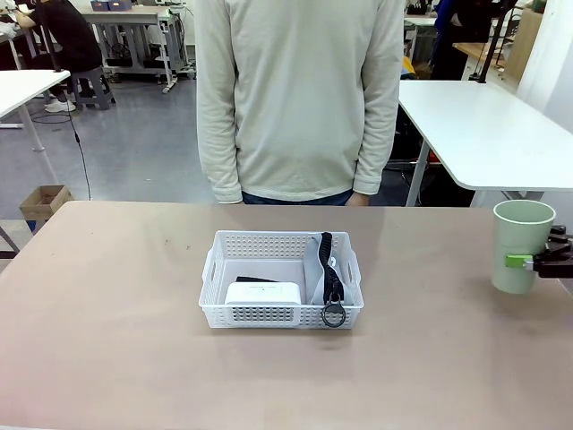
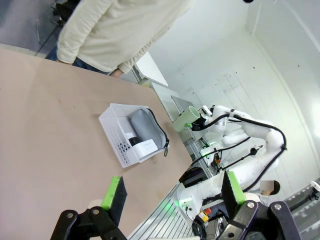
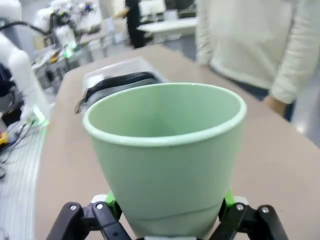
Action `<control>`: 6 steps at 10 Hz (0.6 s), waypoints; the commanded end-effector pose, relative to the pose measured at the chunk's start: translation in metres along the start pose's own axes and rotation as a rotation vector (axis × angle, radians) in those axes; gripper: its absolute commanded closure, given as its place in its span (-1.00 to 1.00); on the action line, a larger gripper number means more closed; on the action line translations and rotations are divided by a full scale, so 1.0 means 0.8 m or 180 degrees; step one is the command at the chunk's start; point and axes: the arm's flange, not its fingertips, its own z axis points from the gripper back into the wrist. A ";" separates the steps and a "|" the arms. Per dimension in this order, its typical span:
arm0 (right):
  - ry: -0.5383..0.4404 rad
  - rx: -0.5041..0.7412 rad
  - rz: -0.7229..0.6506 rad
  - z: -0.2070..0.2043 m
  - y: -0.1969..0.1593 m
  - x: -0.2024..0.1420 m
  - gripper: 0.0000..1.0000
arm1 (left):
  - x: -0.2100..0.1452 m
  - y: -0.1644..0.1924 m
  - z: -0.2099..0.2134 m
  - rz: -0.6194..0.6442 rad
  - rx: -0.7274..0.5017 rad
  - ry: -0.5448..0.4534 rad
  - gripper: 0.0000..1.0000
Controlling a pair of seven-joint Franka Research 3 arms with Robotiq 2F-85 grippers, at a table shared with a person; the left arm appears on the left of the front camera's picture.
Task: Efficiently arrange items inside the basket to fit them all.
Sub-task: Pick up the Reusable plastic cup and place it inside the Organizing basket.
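The white lattice basket [image 1: 269, 238] sits mid-table. Inside it the grey pouch [image 1: 314, 269] stands on edge along the right side, with its black strap [image 1: 328, 269] and metal ring [image 1: 333, 315] draped over the front rim. A white box [image 1: 262, 293] lies at the front, and a small black stapler [image 1: 255, 280] is just behind it. At the table's right edge the pale green cup [image 1: 522, 242] is held upright above the table, my right gripper [image 1: 528, 262] shut on its sides. Close up, the cup [image 3: 165, 150] sits between both pads. My left gripper [image 2: 172, 192] hangs open, high above the table.
A person in a cream sweater [image 1: 300, 98] stands at the far edge, arms hanging down. From the left wrist view the basket [image 2: 112, 125] lies well away across bare table. White tables stand behind the person.
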 end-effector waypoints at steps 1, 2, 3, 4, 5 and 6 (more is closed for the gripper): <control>0.0633 0.0682 -0.0104 -0.024 0.059 0.087 1.00 | 0.000 -0.001 -0.001 -0.0075 -0.0056 -0.0045 -1.00; 0.0795 0.0892 -0.0101 -0.039 0.076 0.106 0.35 | 0.000 -0.001 -0.001 -0.0075 -0.0056 -0.0045 -1.00; 0.0898 0.1045 -0.0076 -0.054 0.093 0.119 0.35 | 0.000 -0.001 -0.001 -0.0075 -0.0056 -0.0045 -1.00; 0.1036 0.1060 0.0026 -0.074 0.114 0.134 1.00 | 0.000 -0.001 -0.001 -0.0075 -0.0056 -0.0045 -1.00; 0.1177 0.1145 0.0115 -0.099 0.132 0.154 0.35 | 0.000 -0.001 -0.001 -0.0075 -0.0056 -0.0045 -1.00; 0.1374 0.1127 0.0257 -0.133 0.149 0.177 1.00 | 0.000 -0.001 -0.001 -0.0075 -0.0056 -0.0045 -1.00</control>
